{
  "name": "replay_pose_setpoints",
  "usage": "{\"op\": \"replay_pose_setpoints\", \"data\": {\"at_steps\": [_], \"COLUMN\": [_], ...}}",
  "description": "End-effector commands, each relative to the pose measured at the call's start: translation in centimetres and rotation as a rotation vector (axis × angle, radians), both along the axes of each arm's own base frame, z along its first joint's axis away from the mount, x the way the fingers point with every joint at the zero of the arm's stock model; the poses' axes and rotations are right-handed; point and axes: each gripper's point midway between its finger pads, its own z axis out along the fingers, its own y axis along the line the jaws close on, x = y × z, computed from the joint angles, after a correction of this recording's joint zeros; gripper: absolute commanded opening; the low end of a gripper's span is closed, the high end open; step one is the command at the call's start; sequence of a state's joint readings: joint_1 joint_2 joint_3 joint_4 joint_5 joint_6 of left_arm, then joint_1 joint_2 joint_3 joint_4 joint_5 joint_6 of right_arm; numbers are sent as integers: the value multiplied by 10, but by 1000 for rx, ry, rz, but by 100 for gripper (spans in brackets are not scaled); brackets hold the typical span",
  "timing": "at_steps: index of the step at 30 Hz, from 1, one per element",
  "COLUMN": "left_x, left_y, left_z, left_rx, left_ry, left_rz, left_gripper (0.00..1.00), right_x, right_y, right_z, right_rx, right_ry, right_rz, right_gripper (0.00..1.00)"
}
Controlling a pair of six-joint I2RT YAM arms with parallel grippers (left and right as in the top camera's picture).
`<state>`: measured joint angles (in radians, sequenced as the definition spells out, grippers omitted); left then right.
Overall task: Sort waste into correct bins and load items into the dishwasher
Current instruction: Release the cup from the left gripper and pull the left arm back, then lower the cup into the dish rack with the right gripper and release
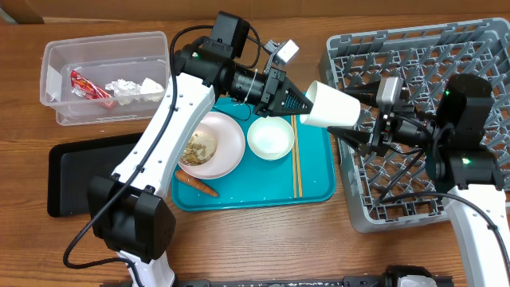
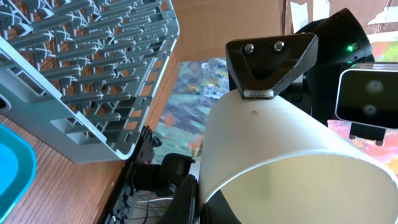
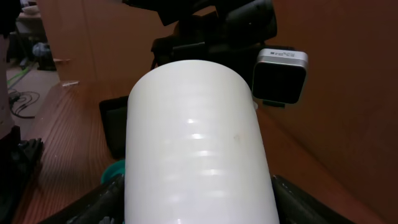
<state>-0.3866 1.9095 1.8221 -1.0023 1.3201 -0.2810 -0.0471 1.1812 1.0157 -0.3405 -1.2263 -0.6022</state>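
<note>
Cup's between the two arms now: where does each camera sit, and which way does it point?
Overhead: above the table, looking straight down on the tray, rack, tub and both arms; the left gripper holds the cup.
Left wrist: behind its own fingers, facing the cup's open mouth, the rack at left, the right arm's camera beyond.
Right wrist: behind its own fingers, facing the cup's outside and the left arm's camera.
Shared: the wrist views face each other across the cup.
</note>
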Motion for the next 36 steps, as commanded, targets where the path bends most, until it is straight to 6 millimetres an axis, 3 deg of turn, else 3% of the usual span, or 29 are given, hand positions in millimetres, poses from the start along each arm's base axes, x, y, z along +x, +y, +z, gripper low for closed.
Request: {"op": "replay_pose_setpoints", "data": {"at_steps": [1, 9, 13, 16, 20, 25, 28, 36], "left_x": [-4, -3, -1, 6, 28, 59, 69, 77], "left_y": [-3, -3, -3, -1, 13, 60, 88, 181], "left_z": [9, 7, 4, -6, -35, -80, -93, -112], "left_rx": [-45, -38, -18, 40, 213, 522, 633, 982], "left_ry": [-15, -19, -28, -48, -98, -135, -124, -116], "left_rz": [-28, -25, -12, 22, 131, 306, 373, 552], "left_gripper": [4, 6, 11, 23, 39, 46, 47, 47], "right_x": [-3, -2, -1, 2, 18, 47, 62, 58], "right_y": [-1, -1, -1, -3, -11, -34, -56, -119], "right_z": [9, 9, 8, 7, -1, -15, -25, -33], "right_rx": [8, 6, 4, 16, 20, 27, 39, 32], "right_ry": [-15, -15, -7, 52, 163, 310, 402, 615], "right_rz": [10, 6, -3, -33, -152, -404, -598, -1060], "right_gripper": [68, 57, 56, 56, 52, 44, 43, 41]}}
